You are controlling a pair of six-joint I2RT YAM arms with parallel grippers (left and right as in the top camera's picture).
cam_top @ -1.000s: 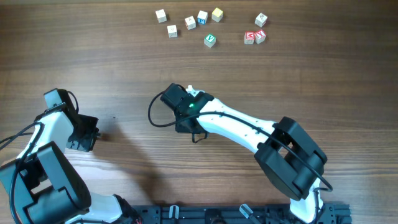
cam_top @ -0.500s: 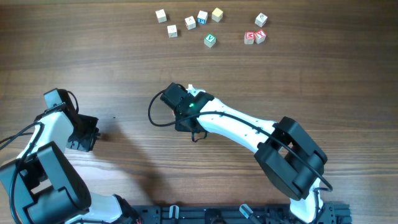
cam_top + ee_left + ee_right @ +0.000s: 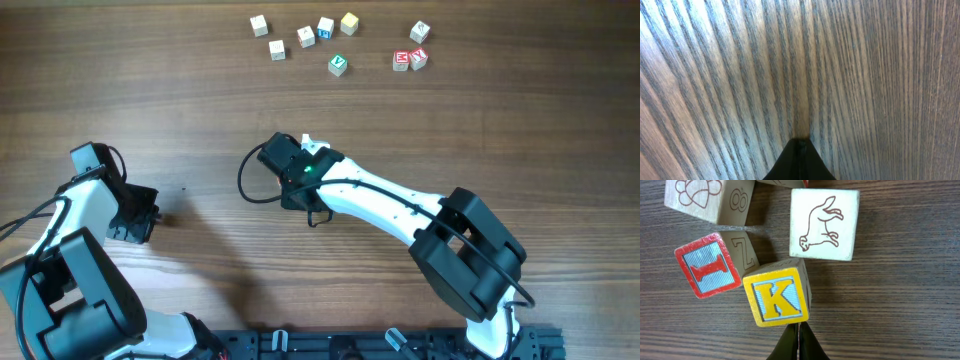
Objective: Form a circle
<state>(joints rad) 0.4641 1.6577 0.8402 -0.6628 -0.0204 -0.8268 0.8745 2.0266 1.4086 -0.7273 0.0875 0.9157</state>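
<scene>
The circle shows in the right wrist view as a tight cluster: a yellow K cube (image 3: pixel 779 297), a red I cube (image 3: pixel 710 266), a cream cube with an animal drawing (image 3: pixel 824 224) and a cream cube marked 8 (image 3: pixel 705 197). My right gripper (image 3: pixel 799 330) is shut and holds nothing, its tips right at the yellow cube's near edge. In the overhead view this gripper (image 3: pixel 300 165) sits mid-table and hides most of the cluster. My left gripper (image 3: pixel 800 147) is shut over bare wood at the left (image 3: pixel 138 215).
Several loose letter cubes lie along the table's far edge, among them a green-faced one (image 3: pixel 338 65), a yellow-topped one (image 3: pixel 349 22) and a red pair (image 3: pixel 409 59). A black cable (image 3: pixel 245 185) loops beside the right wrist.
</scene>
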